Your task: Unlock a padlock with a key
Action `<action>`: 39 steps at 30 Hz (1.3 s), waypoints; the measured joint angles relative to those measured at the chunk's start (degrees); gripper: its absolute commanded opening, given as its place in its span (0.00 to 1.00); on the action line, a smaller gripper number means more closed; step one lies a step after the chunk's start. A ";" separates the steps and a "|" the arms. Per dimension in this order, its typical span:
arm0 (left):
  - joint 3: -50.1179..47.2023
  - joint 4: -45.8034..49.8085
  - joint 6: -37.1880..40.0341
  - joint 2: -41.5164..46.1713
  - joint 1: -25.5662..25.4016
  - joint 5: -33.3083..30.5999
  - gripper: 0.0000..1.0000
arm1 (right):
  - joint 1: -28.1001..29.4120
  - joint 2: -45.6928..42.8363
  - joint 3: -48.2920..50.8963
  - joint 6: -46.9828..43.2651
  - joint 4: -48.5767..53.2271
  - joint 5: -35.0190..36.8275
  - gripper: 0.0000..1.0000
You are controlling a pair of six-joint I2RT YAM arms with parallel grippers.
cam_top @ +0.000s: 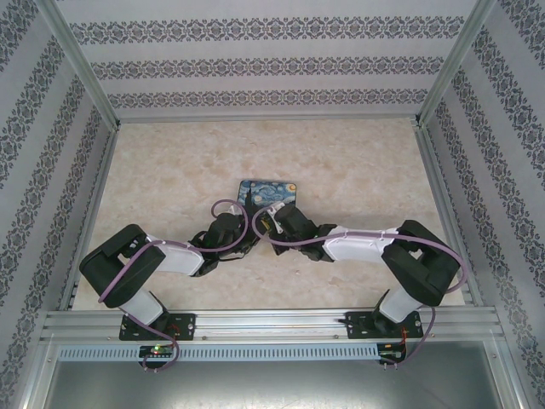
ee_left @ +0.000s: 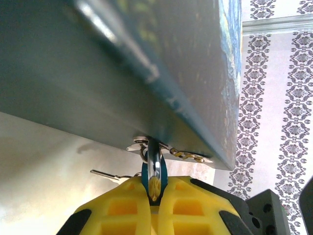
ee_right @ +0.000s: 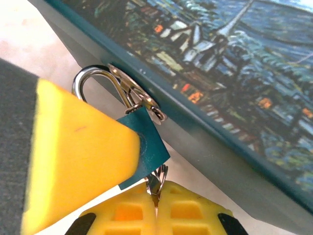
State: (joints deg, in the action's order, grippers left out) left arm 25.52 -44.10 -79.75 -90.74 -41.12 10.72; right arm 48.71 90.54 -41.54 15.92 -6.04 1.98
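Note:
A box with a Starry Night lid [ee_right: 220,58] and teal sides [ee_left: 98,83] lies mid-table. Its tiny padlock hangs from a silvery hasp [ee_right: 137,95] on the near side. The lock has a teal body [ee_right: 149,144] and a silvery shackle [ee_right: 93,76]. My left gripper [ee_left: 154,188] is shut on that lock body [ee_left: 154,169]; its yellow finger [ee_right: 73,156] shows in the right wrist view. My right gripper [ee_right: 156,188] is shut on the key [ee_right: 157,180], a slim silvery piece with a wire ring, right under the lock body. A thin silvery shaft [ee_left: 105,174] sticks out sideways.
Both grippers, the left [cam_top: 243,223] and the right [cam_top: 271,223], meet at the box's near edge. The beige marbled table [cam_top: 170,170] stretches around the box. Patterned walls [cam_top: 272,64] and metal rails [cam_top: 255,324] enclose the space.

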 measured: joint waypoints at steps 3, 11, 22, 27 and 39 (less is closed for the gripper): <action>0.00 0.15 0.04 0.00 0.00 0.20 0.04 | -1.09 -2.14 0.94 1.44 -0.17 -3.43 0.44; 0.00 2.73 1.77 0.37 0.00 -0.02 0.33 | -2.29 -11.93 7.02 7.76 -0.98 -6.86 0.61; -1.09 4.66 3.56 3.65 0.00 -0.24 0.56 | -3.23 -15.30 13.79 22.88 -5.97 -7.85 0.64; -1.53 9.77 5.57 10.25 0.00 -1.68 0.75 | -3.56 -15.28 14.01 26.27 -8.68 -8.72 0.64; 2.93 31.12 14.78 25.11 4.90 -5.42 0.97 | -6.43 -7.89 8.46 27.69 -11.17 -11.43 0.64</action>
State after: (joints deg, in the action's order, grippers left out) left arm 28.45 -12.97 -64.97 -65.63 -36.23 5.30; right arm 42.28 82.65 -33.08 43.62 -17.21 -9.45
